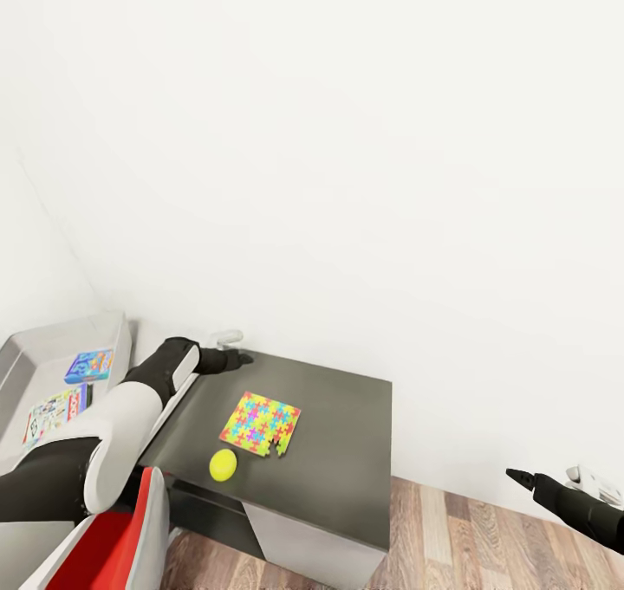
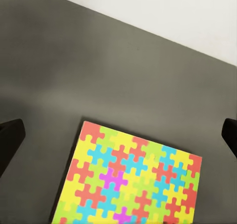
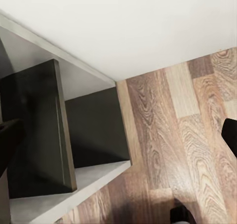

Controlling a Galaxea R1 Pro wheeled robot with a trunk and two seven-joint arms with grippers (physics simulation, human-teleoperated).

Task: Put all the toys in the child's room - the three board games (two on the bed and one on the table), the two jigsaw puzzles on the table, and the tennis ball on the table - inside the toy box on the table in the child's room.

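Observation:
A multicoloured jigsaw puzzle (image 1: pixel 260 423) lies flat on a dark grey cabinet top (image 1: pixel 347 417), with the yellow-green tennis ball (image 1: pixel 223 464) just in front of it. My left gripper (image 1: pixel 238 358) hovers over the cabinet's back edge, beyond the puzzle. In the left wrist view it is open (image 2: pixel 120 135) above the puzzle (image 2: pixel 128 179), holding nothing. The light grey toy box (image 1: pixel 52 339) stands at the left and holds a light blue board game (image 1: pixel 88 365) and a white and red one (image 1: pixel 56 412). My right gripper (image 1: pixel 520 477) is open over the floor at the far right.
A white wall runs close behind the cabinet. Wooden floor (image 1: pixel 485 538) lies to the cabinet's right; the right wrist view shows the cabinet's dark side panel (image 3: pixel 34 130) and floor boards (image 3: pixel 182 130). A red and white shape (image 1: pixel 113 551) sits under my left arm.

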